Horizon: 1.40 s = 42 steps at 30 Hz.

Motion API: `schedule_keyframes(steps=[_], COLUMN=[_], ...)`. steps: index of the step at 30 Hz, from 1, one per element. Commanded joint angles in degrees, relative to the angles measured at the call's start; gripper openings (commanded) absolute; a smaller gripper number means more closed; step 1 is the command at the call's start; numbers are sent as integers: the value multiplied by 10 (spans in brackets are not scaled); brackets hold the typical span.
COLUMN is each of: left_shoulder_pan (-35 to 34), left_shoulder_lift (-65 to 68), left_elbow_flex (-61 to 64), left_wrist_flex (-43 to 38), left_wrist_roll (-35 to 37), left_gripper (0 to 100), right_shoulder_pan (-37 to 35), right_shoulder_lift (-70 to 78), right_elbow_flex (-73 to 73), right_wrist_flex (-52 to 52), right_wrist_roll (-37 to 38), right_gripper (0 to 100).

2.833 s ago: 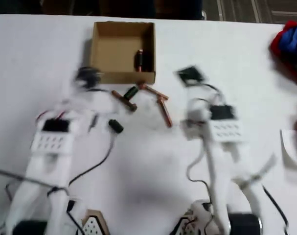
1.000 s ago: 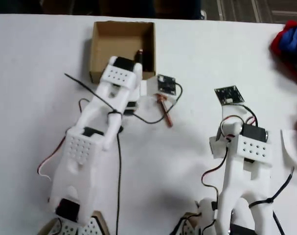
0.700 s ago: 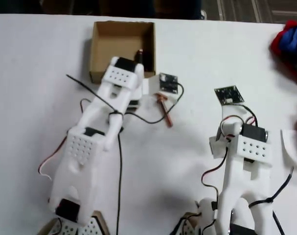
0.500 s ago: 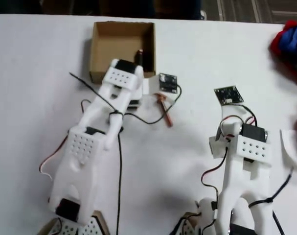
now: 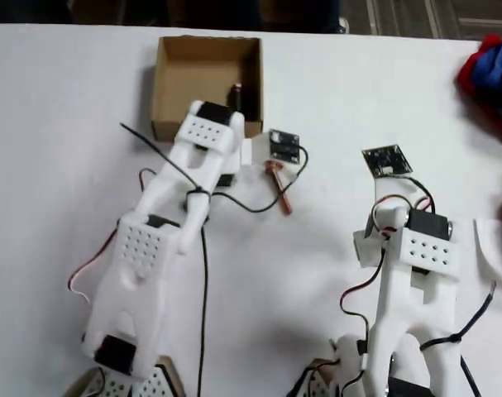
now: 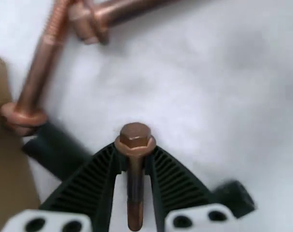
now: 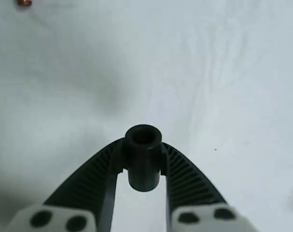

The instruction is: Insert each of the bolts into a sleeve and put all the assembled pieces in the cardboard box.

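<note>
The cardboard box (image 5: pixel 172 83) stands at the back of the table, with one assembled piece (image 5: pixel 236 98) inside by its right wall. My left arm (image 5: pixel 205 145) is stretched out to the box's front right corner. My left gripper (image 6: pixel 135 150) is shut on a copper bolt (image 6: pixel 134 137), hex head pointing outward. Two more bolts (image 6: pixel 39 72) (image 6: pixel 124 9) lie on the table beyond it. One black sleeve (image 6: pixel 54 150) lies beside the box wall, and another (image 6: pixel 234 193) is on the other side. My right gripper (image 7: pixel 143 145) is shut on a black sleeve (image 7: pixel 143 159), bore facing out, over bare table.
Loose copper bolts (image 5: pixel 280 188) lie between the two arms, in front of the box. A red and blue cloth (image 5: pixel 489 66) sits at the far right, and a white object (image 5: pixel 492 256) at the right edge. Cables trail from both arms.
Since 2.8 s ago both arms have moved, the left toward the box corner, the right back toward the near side. Over the last second the left wrist crept slightly right; the right arm stayed still.
</note>
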Motion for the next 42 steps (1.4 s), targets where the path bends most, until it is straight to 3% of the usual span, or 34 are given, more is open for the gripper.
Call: schedule_keyframes(steps=[1, 6, 11, 15, 23, 33, 35, 42], left_shoulder_pan=[40, 84, 90, 72, 47, 52, 51, 22], left_shoulder_lift=[-28, -57, -70, -59, 21, 33, 28, -69], left_elbow_flex=[-1, -1, 0, 5, 0, -42, -65, -197], left_wrist_flex=[59, 104, 94, 87, 56, 132, 135, 136], left_wrist_roll=[68, 229, 320, 313, 225, 156, 171, 324], left_gripper=[24, 24, 24, 24, 27, 25, 25, 25], right_shoulder_pan=[7, 6, 6, 6, 6, 4, 5, 2], right_shoulder_lift=[-21, -21, -21, -21, -21, -22, -22, -91], right_elbow_flex=[-3, -3, -3, -3, -4, -6, -4, 62], right_wrist_flex=[-7, -8, -8, -7, -6, -7, -7, -52], right_wrist_roll=[0, 0, 0, 0, 3, 4, 4, 4], right_gripper=[21, 21, 21, 21, 21, 21, 21, 22])
